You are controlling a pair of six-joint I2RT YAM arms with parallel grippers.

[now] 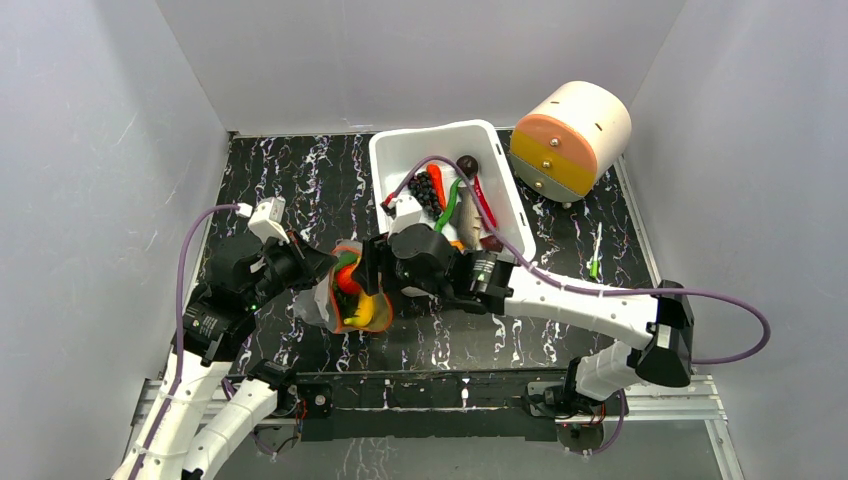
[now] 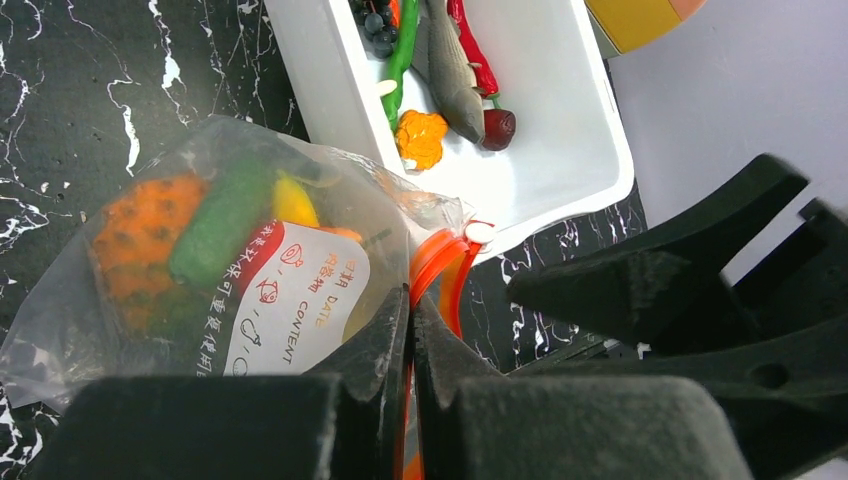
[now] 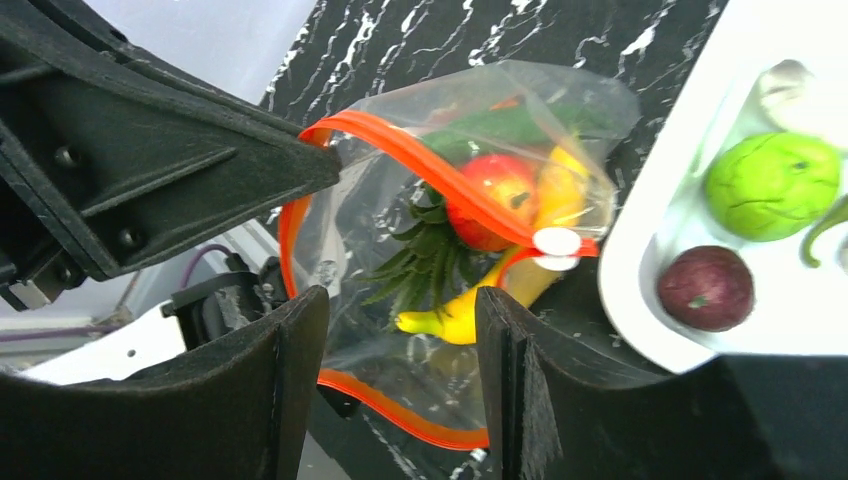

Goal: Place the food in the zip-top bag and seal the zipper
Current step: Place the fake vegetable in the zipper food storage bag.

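L gripper point(image 2: 410, 305): jaws shut tight, pinching the zipper point(image 3: 400, 150) at one side of the mouth. That single pinch holds the zip-top bag point(image 3: 480, 100) open.
R gripper point(image 3: 400, 305): jaws apart, nothing betw. them. It hangs right at the bag mouth, close to the L fingers.
In bag: red apple point(image 3: 495, 190), banana point(image 3: 455, 320), pineapple point(image 2: 135, 235), plus a green piece point(image 2: 220, 225).
Bag spot: on the dark table point(image 1: 290, 170), just beside the near corner of the white bin point(image 3: 640, 300).
Left in bin: fish point(image 2: 450, 70), red chili point(image 2: 472, 40), grapes point(image 2: 378, 25), lime point(image 3: 770, 185), a few others.
Progress (my read): part filled, zipper not sealed.
Risk 1: only one pinch on floppy film. The mouth could sag or fold shut, and the next piece would hit the strip & drop on the table.
Risk 2: R jaws sit v. close to the strip & the L fingers. Pulling out could snag the strip, tug it from the pinch, or knock the arms together.
Risk 3: banana & pineapple leaves lie close under the mouth. Anything across the track at sealing means a gap.
Risk 4: bag looks fairly full already. More pieces could bulge it so the two strips won't meet, or cause spill-out.
Risk 5: white slider tab point(image 3: 557, 242) is small, so easy to miss or slip off.
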